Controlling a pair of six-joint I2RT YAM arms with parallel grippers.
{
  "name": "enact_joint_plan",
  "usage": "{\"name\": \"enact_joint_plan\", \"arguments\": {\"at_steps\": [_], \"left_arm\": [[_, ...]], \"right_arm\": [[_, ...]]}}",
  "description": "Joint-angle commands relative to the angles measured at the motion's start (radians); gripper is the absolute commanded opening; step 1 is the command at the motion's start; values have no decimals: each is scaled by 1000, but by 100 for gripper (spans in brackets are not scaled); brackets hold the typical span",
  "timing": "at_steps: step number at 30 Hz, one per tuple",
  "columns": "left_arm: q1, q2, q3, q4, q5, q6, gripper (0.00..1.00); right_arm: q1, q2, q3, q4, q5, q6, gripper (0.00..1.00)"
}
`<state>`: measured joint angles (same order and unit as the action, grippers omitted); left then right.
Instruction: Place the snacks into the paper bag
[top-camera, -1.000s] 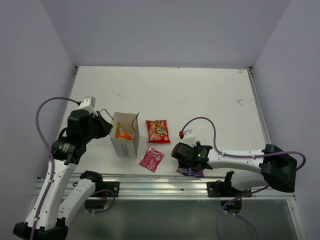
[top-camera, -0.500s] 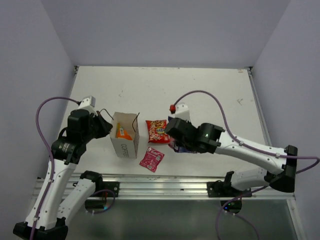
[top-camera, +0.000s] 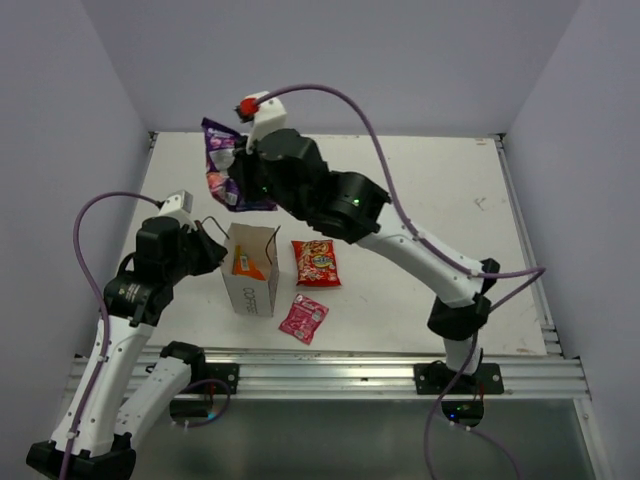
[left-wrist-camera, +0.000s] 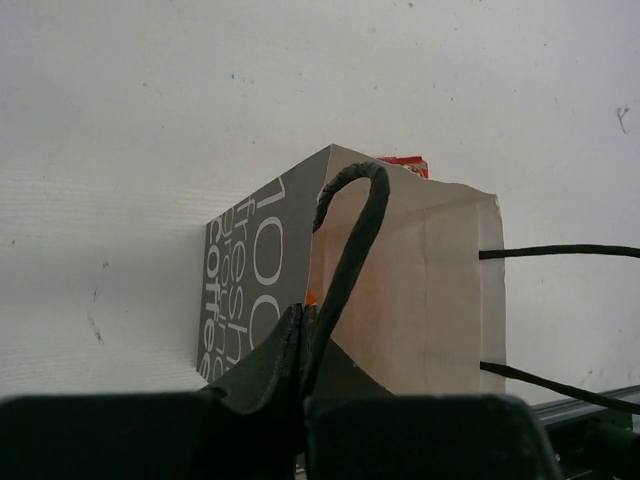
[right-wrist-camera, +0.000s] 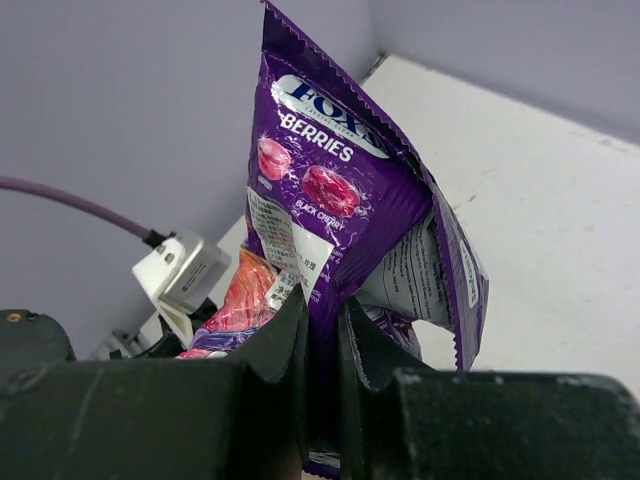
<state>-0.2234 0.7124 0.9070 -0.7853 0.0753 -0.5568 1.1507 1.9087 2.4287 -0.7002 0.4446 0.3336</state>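
The right gripper (right-wrist-camera: 322, 330) is pinching its jaws tight on one end of the purple packet (right-wrist-camera: 330, 200), with nothing but the foil between them. The packet is standing up out of the jaws, crumpled along one side, its "Berries" lettering facing the wrist camera. Seen from above, the gripper is hanging in the air, raised off the table (top-camera: 420, 190), and the packet is sticking out past its fingertips toward the far left corner.

The left gripper (left-wrist-camera: 303, 340) is clamping its jaws on the near top rim of the paper bag (left-wrist-camera: 400, 290), and a dark cord handle (left-wrist-camera: 350, 240) is looping up from right between them. The bag is standing upright just ahead of these jaws, mouth open, grey lettering on its side wall. An orange-yellow bag (top-camera: 245, 263) is sitting inside it. Beyond the bag from the left jaws, the red chip bag (top-camera: 316, 262) is lying flat on the table. The small pink-red sachet (top-camera: 303, 318) is lying nearer the arm bases. Both are well apart from the right jaws.
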Motion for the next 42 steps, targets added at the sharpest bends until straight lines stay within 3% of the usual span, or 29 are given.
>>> {"name": "enact_joint_plan", "arguments": {"at_steps": [1,6,13,19,31,42], "left_arm": [[-2,-2,41,47,26,-2,0],[-2,-4,41,46,24,-2,0],[-2,-5,41,50,26,0,0],[-2,-8,41,46,30,3,0],[-2,-28,52,26,26,8,0],[-1,-39,46,21,29,12,0]], "right_arm": [[12,71,32,59,-196,48,0],[40,49,-95,79,-198,67,0],[46,-63,-435,136,-231,131,0],[69,-80,-588,151,-199,124,0],[80,111,-490,18,-181,56,0],[127,105,-548,-51,-104,32,0]]}}
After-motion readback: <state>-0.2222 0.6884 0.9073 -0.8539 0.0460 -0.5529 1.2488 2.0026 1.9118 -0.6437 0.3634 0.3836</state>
